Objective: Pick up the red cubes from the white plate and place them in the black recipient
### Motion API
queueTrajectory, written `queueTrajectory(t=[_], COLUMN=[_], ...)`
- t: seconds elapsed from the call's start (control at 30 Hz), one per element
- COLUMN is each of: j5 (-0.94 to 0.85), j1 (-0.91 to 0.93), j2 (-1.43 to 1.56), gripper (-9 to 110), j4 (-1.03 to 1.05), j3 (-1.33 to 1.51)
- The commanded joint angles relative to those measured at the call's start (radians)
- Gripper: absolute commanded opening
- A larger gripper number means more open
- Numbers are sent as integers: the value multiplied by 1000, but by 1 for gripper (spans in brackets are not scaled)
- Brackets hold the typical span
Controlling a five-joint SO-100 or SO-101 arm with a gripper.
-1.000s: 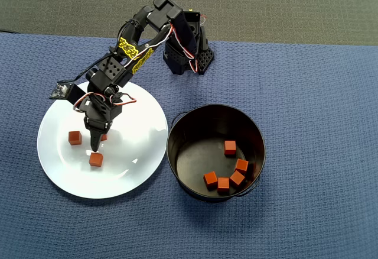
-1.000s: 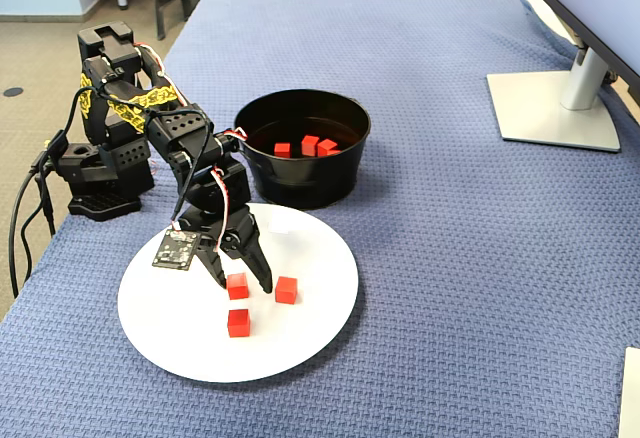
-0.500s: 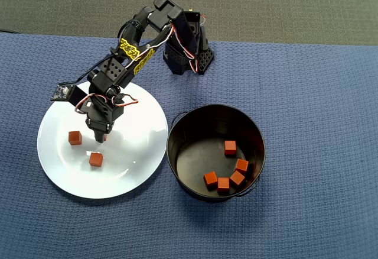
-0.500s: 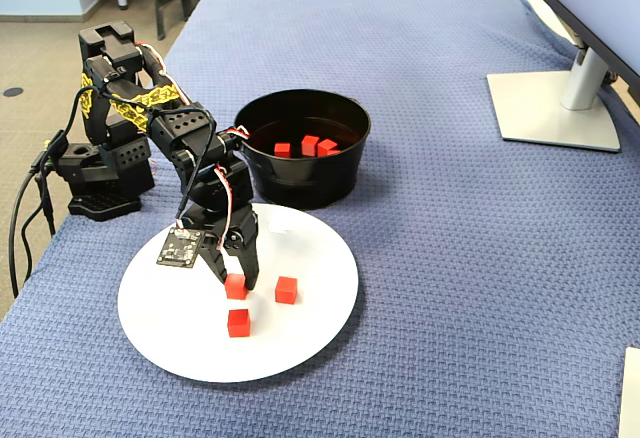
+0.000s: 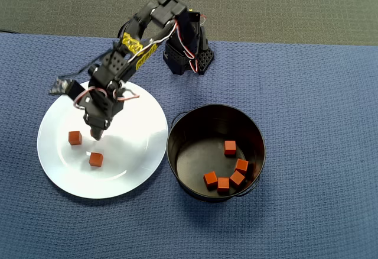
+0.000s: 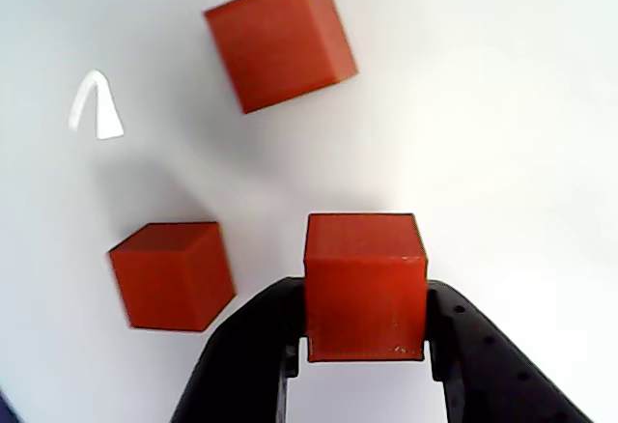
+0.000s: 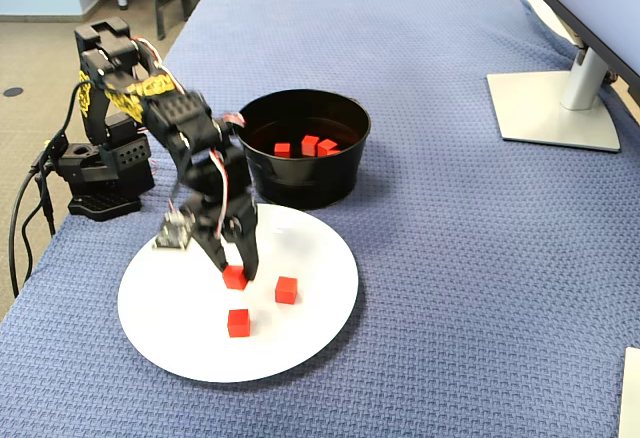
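**Gripper clamped on a cube, ready to lift**

Gripper [image 6: 365, 351] has closed its two black fingers on opposite sides of one red cube [image 6: 365, 288], seen squarely in the wrist view. In the overhead view it sits over the white plate [image 5: 139, 170]; whether the cube has left the plate I cannot tell.

Going left to right in the overhead view: two loose cubes lie on the plate, one at far left [image 5: 74, 138] and one nearer [image 5: 95, 159], both apart from the held one. Right of the plate, almost touching its rim, stands the black pot [image 5: 177, 126], holding five cubes.

A good lift goes straight up, high enough to clear the pot's tall wall and wire handle, then swings right. Blue cloth beyond lies open.
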Motion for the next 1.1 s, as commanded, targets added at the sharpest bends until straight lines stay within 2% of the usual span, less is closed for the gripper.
queueTrajectory(t=[0.0,0.17,0.37,0.5,0.53,0.6,0.63,0.7,0.8,0.93,1.07], j5=[48,201,430,518,517,456,426,393,276,49,-77], j1=[14,-104,-488,-723,-779,-879,-904,-882,-736,-425,-112], j2=[258,477,607,607,584,528,518,535,548,534,422], gripper=[0,0,0,0,5,33,37,40,39,30,21], j4=[32,126,40,28,40,101,124,138,149,150,80], j3=[-17,-31,86,89,83,51,43,44,38,55,54])
